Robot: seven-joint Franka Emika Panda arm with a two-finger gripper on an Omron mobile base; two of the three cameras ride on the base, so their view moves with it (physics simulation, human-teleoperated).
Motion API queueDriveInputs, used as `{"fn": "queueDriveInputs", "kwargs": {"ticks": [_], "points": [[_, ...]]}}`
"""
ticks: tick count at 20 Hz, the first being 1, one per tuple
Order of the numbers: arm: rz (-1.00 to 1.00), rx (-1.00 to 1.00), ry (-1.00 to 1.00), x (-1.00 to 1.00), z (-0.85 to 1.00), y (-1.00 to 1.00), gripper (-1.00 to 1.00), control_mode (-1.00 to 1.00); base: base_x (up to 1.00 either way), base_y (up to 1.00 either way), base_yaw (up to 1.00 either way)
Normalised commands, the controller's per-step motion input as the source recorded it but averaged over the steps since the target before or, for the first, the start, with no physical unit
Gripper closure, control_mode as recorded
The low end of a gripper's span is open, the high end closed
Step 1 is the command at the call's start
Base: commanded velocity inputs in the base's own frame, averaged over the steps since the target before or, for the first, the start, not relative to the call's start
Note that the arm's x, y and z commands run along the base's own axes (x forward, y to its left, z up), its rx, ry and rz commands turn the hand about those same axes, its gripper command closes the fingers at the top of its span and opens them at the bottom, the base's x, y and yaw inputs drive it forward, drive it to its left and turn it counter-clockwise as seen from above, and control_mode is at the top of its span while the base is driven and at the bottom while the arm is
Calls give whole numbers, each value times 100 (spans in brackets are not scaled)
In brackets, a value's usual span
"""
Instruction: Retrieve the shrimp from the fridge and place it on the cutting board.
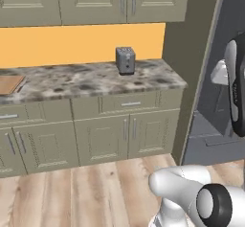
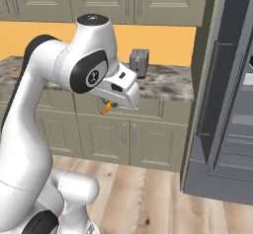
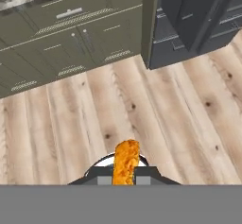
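Note:
My gripper hangs over the wooden floor in front of the lower cabinets, shut on the shrimp, a small orange-pink piece poking out below the hand. In the hand view the shrimp stands up between the gripper fingers, with floor planks behind it. The fridge stands open to the right, its grey shelves showing; it also appears as fridge and fridge. At the far left of the counter lies the cutting board, cut off by the frame edge.
A grey toaster stands on the speckled counter near its right end, also seen as the toaster. Beige-green lower cabinets run under the counter, and upper cabinets hang above an orange wall strip.

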Motion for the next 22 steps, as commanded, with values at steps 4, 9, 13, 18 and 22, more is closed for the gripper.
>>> {"fn": "queueDriveInputs", "kwargs": {"ticks": [4, 9, 13, 18, 22], "points": [[0, 0, 0, 0, 0, 0, 100, 100, 77, 100, -2], [0, 0, 0, 0, 0, 0, 100, 100, 94, 100, -1], [0, 0, 0, 0, 0, 0, 100, 100, 93, 100, 0], [0, 0, 0, 0, 0, 0, 100, 100, 91, 100, 0], [0, 0, 0, 0, 0, 0, 100, 100, 78, 100, 0]]}}
